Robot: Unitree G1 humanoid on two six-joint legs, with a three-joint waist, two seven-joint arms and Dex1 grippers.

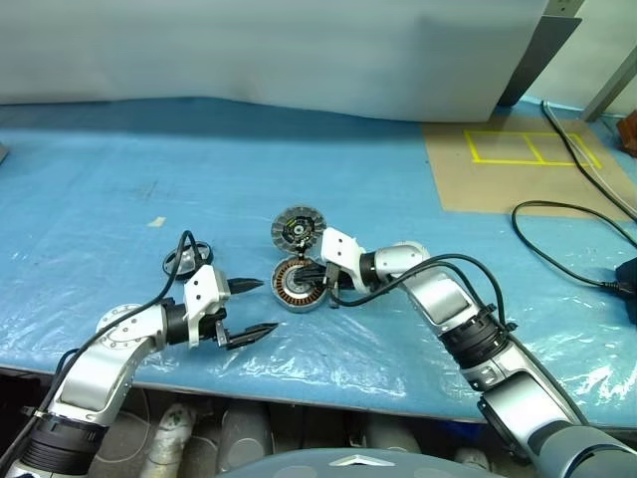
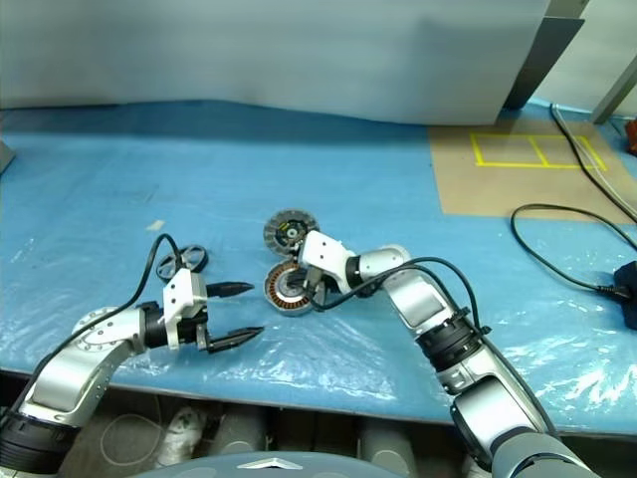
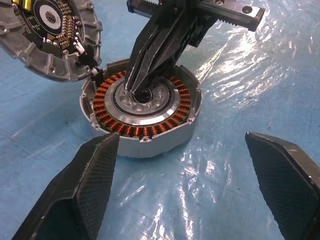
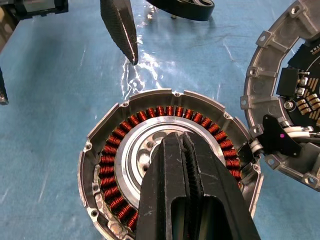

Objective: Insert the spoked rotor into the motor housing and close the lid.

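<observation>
The motor housing [image 1: 299, 286] lies face up on the blue sheet, its ring of copper windings around a grey centre [image 3: 145, 102]. My right gripper [image 1: 307, 282] is shut, and its joined fingertips [image 4: 175, 142] hover above the housing's centre with nothing visibly held. The lid [image 1: 296, 229], a round finned disc with a circuit board, lies just behind the housing and touches its rim [image 4: 287, 95]. The spoked rotor [image 1: 184, 261], a dark ring, rests to the left, behind my left gripper. My left gripper [image 1: 267, 306] is open and empty, hovering just left of the housing.
A blue plastic sheet [image 1: 119, 179] covers the table, whose front edge runs close under both arms. A brown board with yellow tape lines [image 1: 518, 164] lies at the back right. A black cable [image 1: 567, 249] loops across the right side.
</observation>
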